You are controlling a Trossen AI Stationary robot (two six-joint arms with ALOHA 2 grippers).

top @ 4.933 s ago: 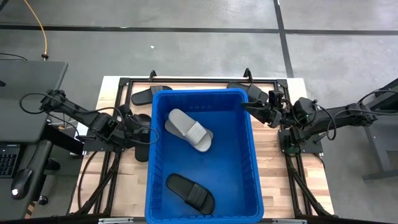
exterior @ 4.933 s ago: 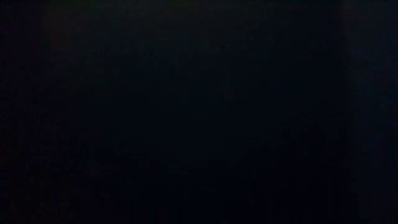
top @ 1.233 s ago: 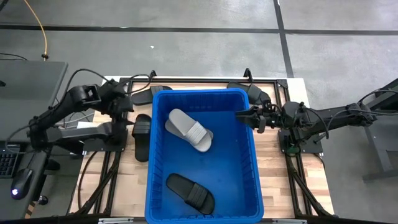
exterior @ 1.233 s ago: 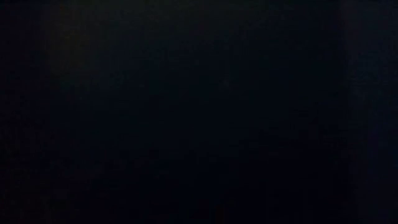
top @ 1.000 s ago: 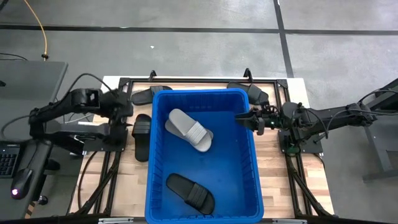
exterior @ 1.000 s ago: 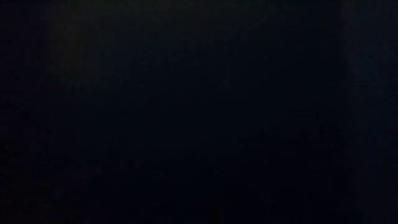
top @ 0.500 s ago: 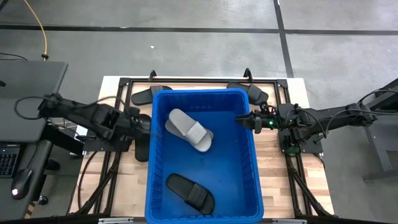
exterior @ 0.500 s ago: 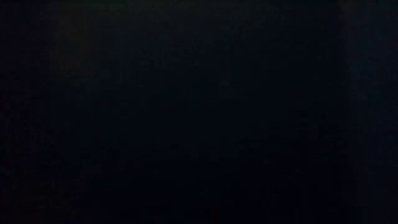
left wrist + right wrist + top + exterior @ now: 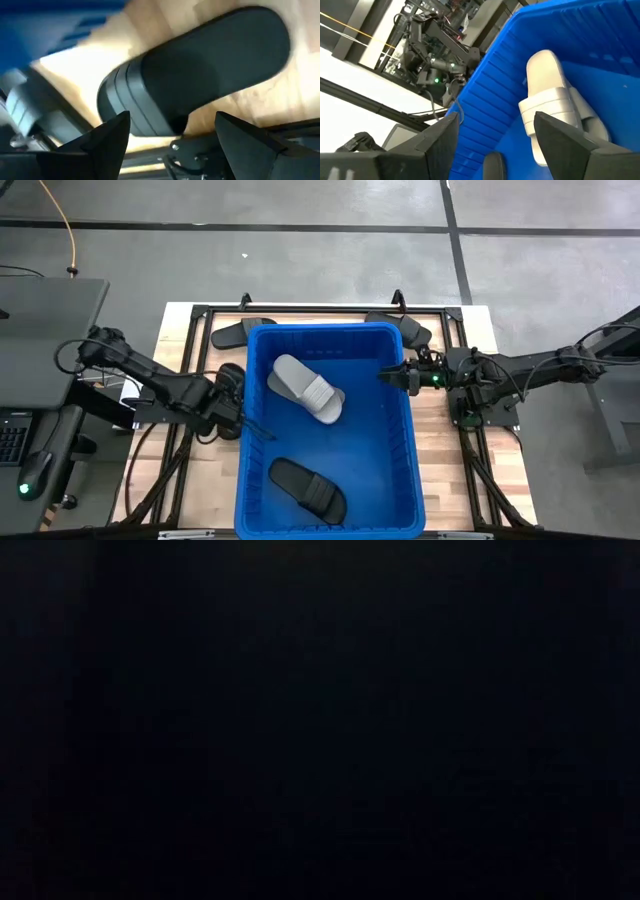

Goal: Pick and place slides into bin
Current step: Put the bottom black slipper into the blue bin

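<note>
L gripper (image 9: 232, 395) low, jaws apart — R gripper (image 9: 392, 376) extended, open.

Even overhead daylight, soft shadows; low view wholly black; left wrist view motion-blurred.

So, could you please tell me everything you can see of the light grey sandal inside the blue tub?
The light grey sandal is a slip-on with one wide, ribbed-looking strap across the front and a smooth, foam-like sole. It lies flat and strap up on the floor of the blue tub, in the far half, set at a slant. A second light sole seems to peek out beneath it. No gripper touches it; the right gripper hangs open nearby.
</note>
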